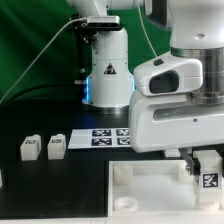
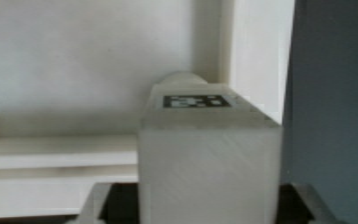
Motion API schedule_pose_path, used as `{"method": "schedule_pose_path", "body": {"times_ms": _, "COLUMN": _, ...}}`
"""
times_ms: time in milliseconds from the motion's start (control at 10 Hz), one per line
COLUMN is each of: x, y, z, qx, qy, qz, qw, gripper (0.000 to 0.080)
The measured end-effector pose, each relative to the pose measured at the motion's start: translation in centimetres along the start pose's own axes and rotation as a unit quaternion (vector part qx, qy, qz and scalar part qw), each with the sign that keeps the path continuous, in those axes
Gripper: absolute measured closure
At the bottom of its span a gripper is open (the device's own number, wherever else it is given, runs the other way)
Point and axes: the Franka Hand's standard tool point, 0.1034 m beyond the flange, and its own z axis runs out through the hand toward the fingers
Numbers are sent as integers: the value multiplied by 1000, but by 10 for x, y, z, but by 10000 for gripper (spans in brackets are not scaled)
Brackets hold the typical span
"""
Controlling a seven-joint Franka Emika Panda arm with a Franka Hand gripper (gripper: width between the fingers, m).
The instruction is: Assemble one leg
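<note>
- At the white board's [image 1: 150,190] corner on the exterior view's right, the gripper [image 1: 204,163] hangs with its claw clamped on the leg [image 1: 208,176], the leg's tag turned toward the camera.
- Seen from the wrist, the leg [image 2: 208,160] stands upright and fills the space between the jaws. No gap shows on either side, so the hold looks firm.
- Whether the leg's lower end has entered a corner socket of the white board cannot be told, because the hand hides the joint.
- Judged progress: the leg is in hand and at the white board. Seating and fastening it probably come next.
- Well off the white board's other side, on the exterior view's left, two small white parts [image 1: 30,148] [image 1: 57,146] lie loose on the black table [image 1: 60,195].
- Just beyond the white board lies the marker board [image 1: 100,136].
</note>
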Motion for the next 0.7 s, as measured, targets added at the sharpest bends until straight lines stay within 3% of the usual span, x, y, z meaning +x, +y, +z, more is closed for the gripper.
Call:
{"method": "schedule_pose_path", "body": {"times_ms": 100, "x": 1, "y": 3, "z": 0, "qx": 2, "qy": 17, "qz": 119, "qw": 993, "gripper": 509}}
{"method": "schedule_pose_path", "body": {"times_ms": 300, "x": -2, "y": 10, "z": 0, "qx": 29, "qy": 26, "qz": 334, "qw": 942, "gripper": 509}}
{"method": "schedule_pose_path", "body": {"times_ms": 700, "x": -3, "y": 13, "z": 1, "qx": 31, "qy": 17, "qz": 484, "qw": 874, "gripper": 509}}
